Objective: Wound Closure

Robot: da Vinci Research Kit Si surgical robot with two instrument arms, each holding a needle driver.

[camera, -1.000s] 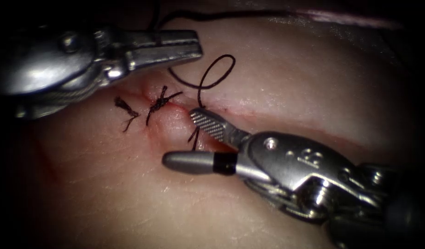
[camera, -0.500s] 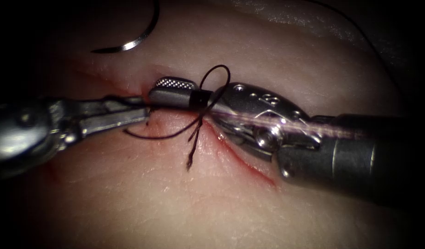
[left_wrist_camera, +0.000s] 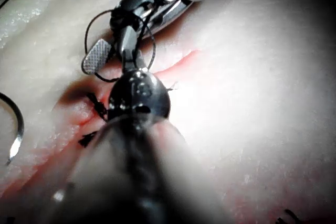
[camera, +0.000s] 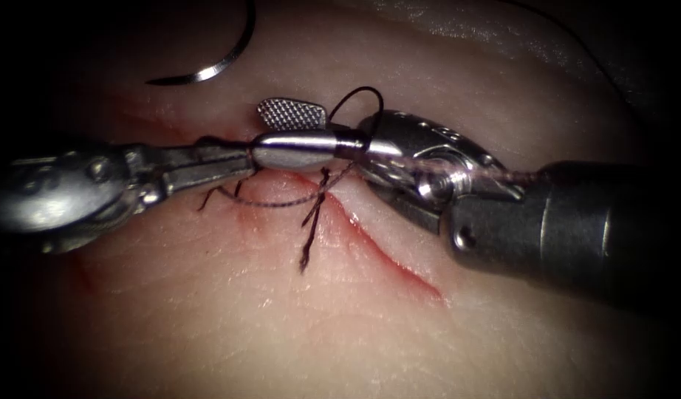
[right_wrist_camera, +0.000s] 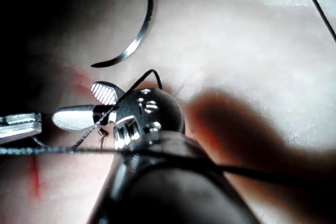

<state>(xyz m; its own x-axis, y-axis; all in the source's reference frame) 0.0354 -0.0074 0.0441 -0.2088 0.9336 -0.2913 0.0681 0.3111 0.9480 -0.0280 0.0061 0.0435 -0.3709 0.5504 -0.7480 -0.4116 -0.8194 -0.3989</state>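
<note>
So, your right steel needle driver [camera: 292, 133], the one coming in from the right of the frame, has its jaws spread apart with a loop of the dark braided thread [camera: 355, 100] wrapped round it just behind them; nothing sits between those jaws that I can see, so I'd call it released; my guess is you hold it open like that to take a thread end, with the loop sitting where it could slide off over the tip.

Your left steel needle driver [camera: 222, 162] reaches in from the left edge and meets the right one at the centre of the frame, right over the red-edged cut [camera: 385, 251]; its jaws look pinched together near the dark thread tails [camera: 311, 229], but the other tool covers the tip, so I can't say for sure what it grips, probably the long thread that forms the loop.

The curved silver needle [camera: 222, 63] lies free on the pale pork tissue [camera: 355, 325] in the upper left of the frame, held by neither tool and not in the tissue, well apart from the jaws; parked out of the way, I'd judge; red fluid [camera: 414, 277] lines the cut running to the lower right.
</note>
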